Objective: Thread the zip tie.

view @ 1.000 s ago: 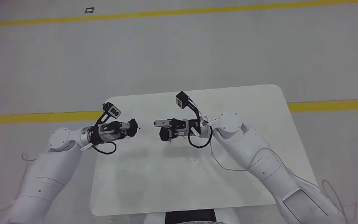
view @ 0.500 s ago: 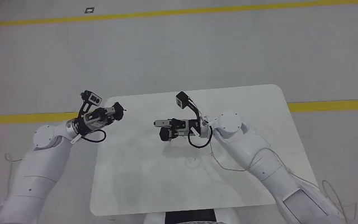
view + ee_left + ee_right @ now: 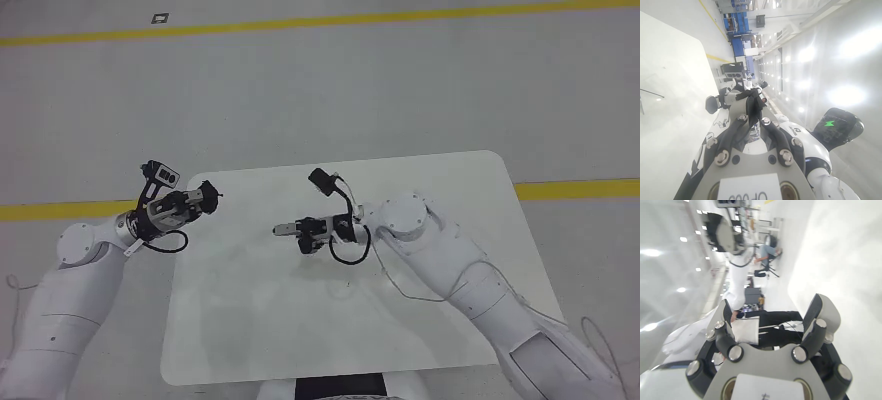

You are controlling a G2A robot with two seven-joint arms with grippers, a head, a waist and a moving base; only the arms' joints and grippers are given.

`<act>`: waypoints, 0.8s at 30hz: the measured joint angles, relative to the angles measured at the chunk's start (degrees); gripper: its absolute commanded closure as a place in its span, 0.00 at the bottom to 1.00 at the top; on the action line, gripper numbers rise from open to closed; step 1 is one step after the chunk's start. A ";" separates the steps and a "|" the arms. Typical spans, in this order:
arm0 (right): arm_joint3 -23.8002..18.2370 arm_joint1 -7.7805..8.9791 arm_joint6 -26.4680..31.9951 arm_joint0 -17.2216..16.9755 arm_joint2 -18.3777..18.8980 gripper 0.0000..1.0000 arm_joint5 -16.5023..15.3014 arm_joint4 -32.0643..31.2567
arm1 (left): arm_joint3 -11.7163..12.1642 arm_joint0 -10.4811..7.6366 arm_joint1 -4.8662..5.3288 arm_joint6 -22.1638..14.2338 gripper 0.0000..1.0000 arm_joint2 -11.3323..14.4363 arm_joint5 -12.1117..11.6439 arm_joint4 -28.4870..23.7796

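Observation:
My left gripper hangs over the white table's far left corner, its fingers pressed shut; whether anything thin is pinched between them I cannot tell. My right gripper is above the middle of the table, pointing toward the left one with a wide gap between them. Its fingers stand open with nothing between them. A thin dark strip, possibly the zip tie, lies on the tabletop in the left wrist view.
A small dark speck sits on the table near its middle. A thin cable hangs from the right arm. Yellow floor lines run past the table on both sides.
The left arm has pulled back to the left, away from the right gripper, widening the gap. The right wrist has rolled a little in place.

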 measured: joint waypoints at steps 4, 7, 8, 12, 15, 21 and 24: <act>-2.13 0.51 6.79 2.49 -2.70 0.00 8.71 -8.49 | 0.00 0.00 0.00 0.00 1.00 0.00 0.00 0.00; -3.51 0.44 8.96 3.19 -3.92 0.00 8.02 -9.95 | 0.00 0.00 0.00 0.00 1.00 0.00 0.00 0.00; -3.53 0.43 8.98 3.18 -3.95 0.00 7.96 -9.93 | 0.00 0.00 0.00 0.00 1.00 0.00 0.00 0.00; -3.39 0.44 8.87 3.15 -3.89 0.00 7.98 -9.84 | 0.00 0.00 0.00 0.00 1.00 0.00 0.00 0.00; -3.49 0.32 8.42 3.49 -4.63 0.00 7.84 -11.04 | 0.00 0.00 0.00 0.00 1.00 0.00 0.00 0.00; 2.70 -2.57 9.18 10.57 -10.93 0.00 8.12 -15.47 | 0.00 0.00 0.00 0.00 1.00 0.00 0.00 0.00; 7.69 -5.26 8.72 14.54 -14.44 0.00 8.11 -15.52 | 0.00 0.00 0.00 0.00 1.00 0.00 0.00 0.00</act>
